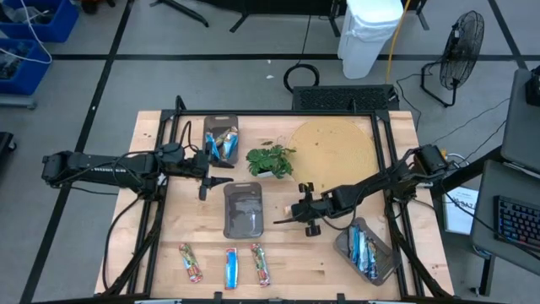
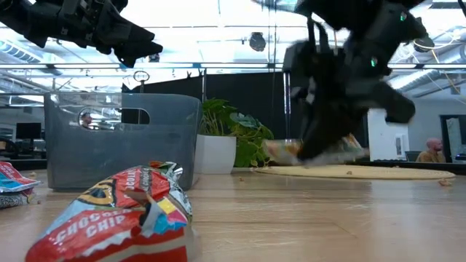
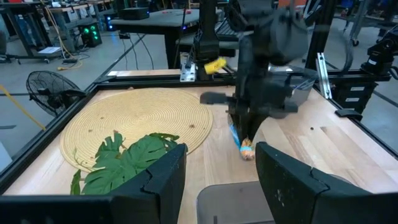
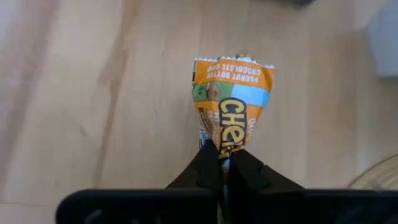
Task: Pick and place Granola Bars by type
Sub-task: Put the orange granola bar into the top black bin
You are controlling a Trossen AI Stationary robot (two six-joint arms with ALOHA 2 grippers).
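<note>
Fingers of my right gripper (image 4: 225, 163) are pinched shut on the end of an orange-wrapped granola bar (image 4: 231, 102), which hangs over bare table (image 1: 287, 253) at centre-right of the high view, lifted so it clears the wood for carrying. I judge it needs a tray of its own kind (the right tray (image 1: 381, 268), lower right, holds blue-silver bars). The middle tray (image 1: 242, 221) looks empty. My left gripper (image 1: 213, 180) waits open beside the upper tray (image 1: 232, 125). Three bars (image 1: 228, 266) lie along the bottom edge.
</note>
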